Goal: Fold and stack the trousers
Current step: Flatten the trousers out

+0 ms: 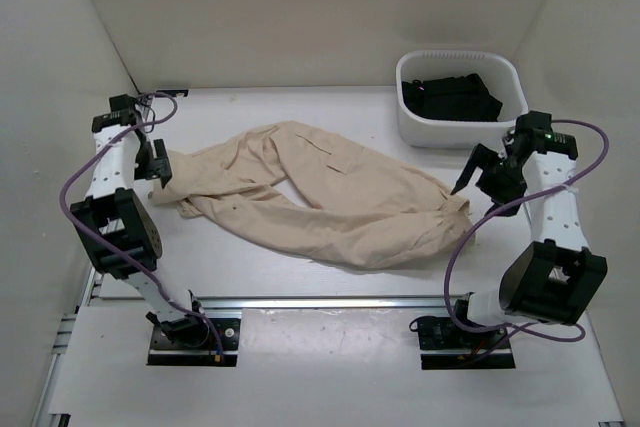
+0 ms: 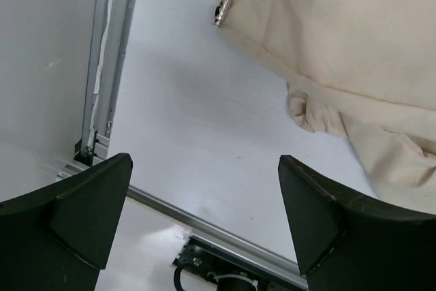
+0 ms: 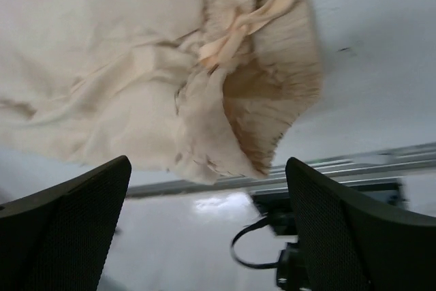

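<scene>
My left end effector [image 1: 155, 162] stands wide open and holds nothing. In its wrist view [image 2: 204, 165] I see bare tabletop [image 2: 197, 100], a metal rail and part of a black mount between the two dark fingers [image 2: 88, 209], and the cloth lies off to the right side of them. My right end effector [image 1: 470, 169] is also wide open with nothing in its grip. In its wrist view [image 3: 208, 165] it hangs over one end of the trousers [image 3: 102, 66], where there is a ribbed-looking edge and a knotted cord [image 3: 238, 25] of the same colour. I cannot tell if a finger touches the cloth there. The trousers [image 1: 320, 197] are beige and lie loose across the middle of the tabletop [image 1: 300, 277], not folded flat. They reach from just beside my left end effector to just beside my right one, and the two legs run apart and come together again, so a small patch of tabletop shows between them. At the left end the cloth is bunched, and a small metal piece [image 2: 223, 10] sits at its edge. At the far right of the tabletop stands a white basket [image 1: 455, 132] with black garments [image 1: 450, 97] inside, near the trousers but not touching them.
</scene>
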You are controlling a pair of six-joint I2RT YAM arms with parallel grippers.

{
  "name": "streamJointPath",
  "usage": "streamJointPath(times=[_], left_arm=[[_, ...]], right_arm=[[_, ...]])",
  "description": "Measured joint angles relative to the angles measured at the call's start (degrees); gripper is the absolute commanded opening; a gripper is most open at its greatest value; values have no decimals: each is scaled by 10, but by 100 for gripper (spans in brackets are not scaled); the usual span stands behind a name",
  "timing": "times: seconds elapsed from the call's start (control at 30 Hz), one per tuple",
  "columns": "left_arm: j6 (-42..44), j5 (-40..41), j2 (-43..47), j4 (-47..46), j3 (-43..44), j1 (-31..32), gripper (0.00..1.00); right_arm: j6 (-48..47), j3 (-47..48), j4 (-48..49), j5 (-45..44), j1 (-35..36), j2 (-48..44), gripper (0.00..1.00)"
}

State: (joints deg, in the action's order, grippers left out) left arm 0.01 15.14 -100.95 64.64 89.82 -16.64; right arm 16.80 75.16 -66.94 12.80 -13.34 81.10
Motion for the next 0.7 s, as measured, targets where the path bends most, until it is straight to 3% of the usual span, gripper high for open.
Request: streamJointPath(times=[0.13, 0.23, 0.3, 0.43, 0.6, 0.7], left_arm=[[0, -3, 36, -21, -73, -2, 100], [0, -6, 41, -24, -104, -10, 100], [1, -8, 52, -25, -108, -29, 100], [0, -17, 113, -45, -107, -79, 100], [0, -31, 198, -65, -137, -106, 100], [0, -37, 222, -62, -173, -107, 100]], right_arm=[[-17, 31, 19, -95, 97, -43, 99], [-42, 64, 92, -135, 295, -68, 99], [-60, 92, 138, -163, 446, -34, 99], [-105, 267, 171, -199, 622, 188, 99], [-170, 508, 219, -199, 709, 502, 99], [-170, 512, 227, -163, 735, 574, 99]])
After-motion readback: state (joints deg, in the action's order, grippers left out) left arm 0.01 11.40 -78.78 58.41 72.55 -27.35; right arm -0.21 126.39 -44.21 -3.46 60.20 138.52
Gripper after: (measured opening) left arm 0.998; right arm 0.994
